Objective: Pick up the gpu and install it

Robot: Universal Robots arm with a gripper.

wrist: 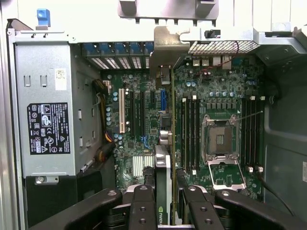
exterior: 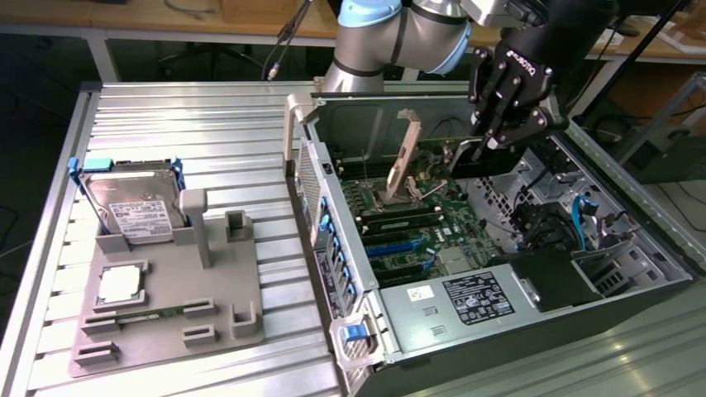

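Observation:
My gripper (exterior: 477, 149) hangs inside the open computer case (exterior: 617, 273), shut on the gpu (exterior: 432, 157). The gpu is a black card held on edge above the motherboard (exterior: 425, 227). Its long silver end bracket (exterior: 406, 153) rises toward the case's rear wall. In the wrist view the gpu (wrist: 163, 167) runs edge-on between my two black fingers (wrist: 143, 206), and its bracket (wrist: 165, 50) is still short of the rear slot openings. The card hovers over the expansion slots (wrist: 144, 110) beside the memory sticks. I cannot tell whether it touches a slot.
A power supply (exterior: 464, 302) fills the case's near end, and an open CPU socket (wrist: 219, 139) lies beside the card. Outside the case, a grey fixture (exterior: 165, 322) holds a silver hard drive (exterior: 135, 207), a processor (exterior: 119, 284) and a memory stick (exterior: 149, 315).

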